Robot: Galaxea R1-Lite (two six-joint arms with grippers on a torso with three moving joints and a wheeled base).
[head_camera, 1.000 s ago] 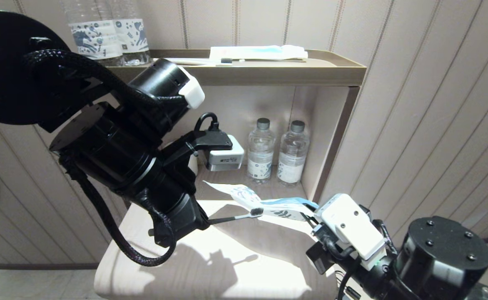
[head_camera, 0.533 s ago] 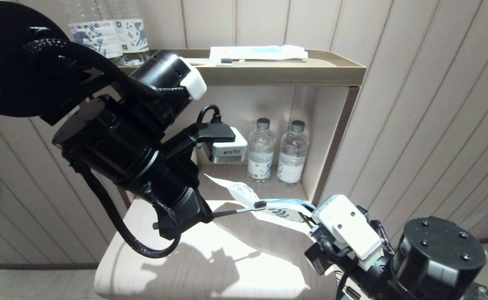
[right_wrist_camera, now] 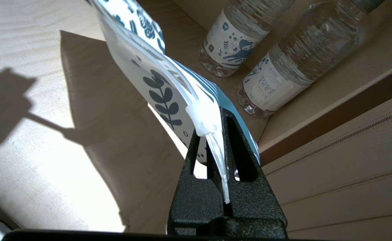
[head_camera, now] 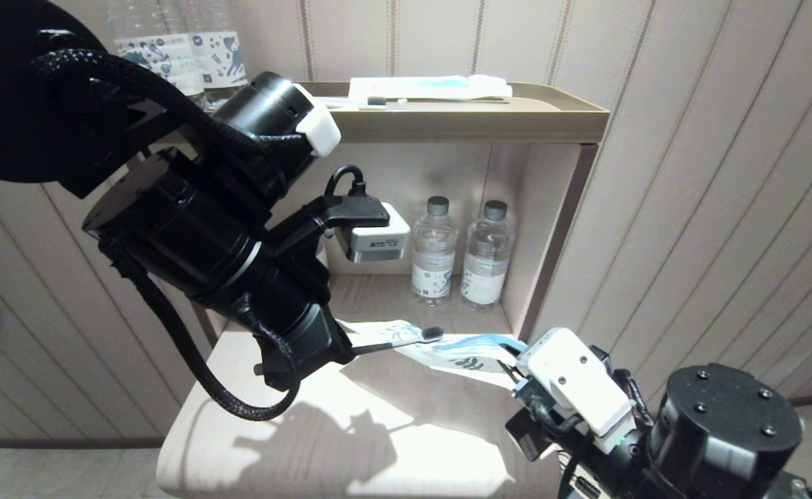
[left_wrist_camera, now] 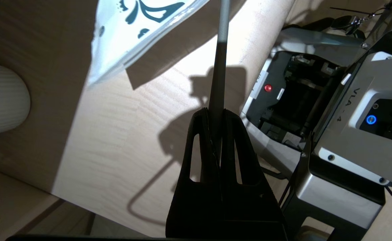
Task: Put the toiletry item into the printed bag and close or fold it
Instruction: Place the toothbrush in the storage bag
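Moved: my left claw has come up a touch with the brush, and the bag has dropped flatter since a second ago; the head now sits above the bag's near end, not beside it.
Left claw: clamped on the brush handle, fingers pressed together either side of the stem, out over the back edge of the stool.
Right claw: pinched shut on the bag's strip-seal corner, low by the stool's right back corner, holding the bag in the air.
Brush: level, dark bristles leading, pointing toward the bag; the handle end is buried in my grip.
Bag: stretched from my right claw toward the left one, over the lip of the lower shelf, in front of two bottles.
Done: both things are picked up and brought together.
Left: the brush is not in yet, I judge; I can't see an open mouth from here. Then slide it in, let go, seal or fold.
Also there: a packet and another brush on the top tray.
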